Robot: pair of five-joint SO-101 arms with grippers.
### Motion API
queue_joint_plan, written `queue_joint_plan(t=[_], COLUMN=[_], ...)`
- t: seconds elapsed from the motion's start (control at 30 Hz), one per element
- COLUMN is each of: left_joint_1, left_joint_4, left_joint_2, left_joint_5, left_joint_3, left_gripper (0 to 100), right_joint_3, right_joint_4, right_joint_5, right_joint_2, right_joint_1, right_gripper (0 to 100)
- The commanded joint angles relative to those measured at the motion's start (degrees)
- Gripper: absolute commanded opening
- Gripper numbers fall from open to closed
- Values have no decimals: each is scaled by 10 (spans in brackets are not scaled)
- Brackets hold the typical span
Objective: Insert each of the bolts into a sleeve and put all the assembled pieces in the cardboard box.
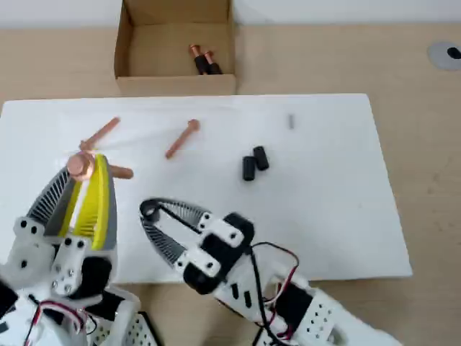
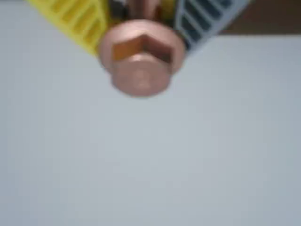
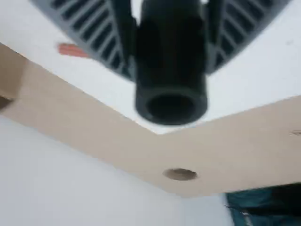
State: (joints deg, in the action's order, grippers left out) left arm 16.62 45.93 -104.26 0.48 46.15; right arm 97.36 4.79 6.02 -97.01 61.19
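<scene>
Left wrist view: left gripper (image 1: pixel 88 170) pinches copper bolt (image 2: pixel 140 61) by shank, head free. Likely rigid, light, slippery. Right gripper (image 1: pixel 153 215) clamps stiff black sleeve (image 3: pixel 171 70), bore exposed. Both near desk (image 1: pixel 421 187) 7 o'clock.

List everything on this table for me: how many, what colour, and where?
Box: one, brown cardboard, on the table beyond the sheet.
Finished pieces: two, copper and black, inside the box.
Loose bolts: two, copper, on the sheet's left half.
Loose sleeves: two, black, side by side mid-sheet.
Sheet: one, white, covering part of the table.
Table: one, tan.
Disc: one, grey, table's far right corner.
Left gripper: yellow and grey, shut on a third bolt.
Right gripper: dark grey, shut on a third sleeve.
</scene>
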Motion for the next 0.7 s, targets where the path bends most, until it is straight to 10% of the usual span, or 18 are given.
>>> queue_joint_plan(t=[0.0, 0.67], left_joint_1=[57, 105], left_joint_4=[1, 201], left_joint_2=[0, -1], left_joint_5=[-10, -104], left_joint_3=[-19, -52], left_gripper=[3, 3], right_joint_3=[0, 0], right_joint_4=[5, 7], right_joint_5=[-4, -3], right_joint_2=[-15, -15], right_joint_1=[17, 16], right_gripper=[10, 10])
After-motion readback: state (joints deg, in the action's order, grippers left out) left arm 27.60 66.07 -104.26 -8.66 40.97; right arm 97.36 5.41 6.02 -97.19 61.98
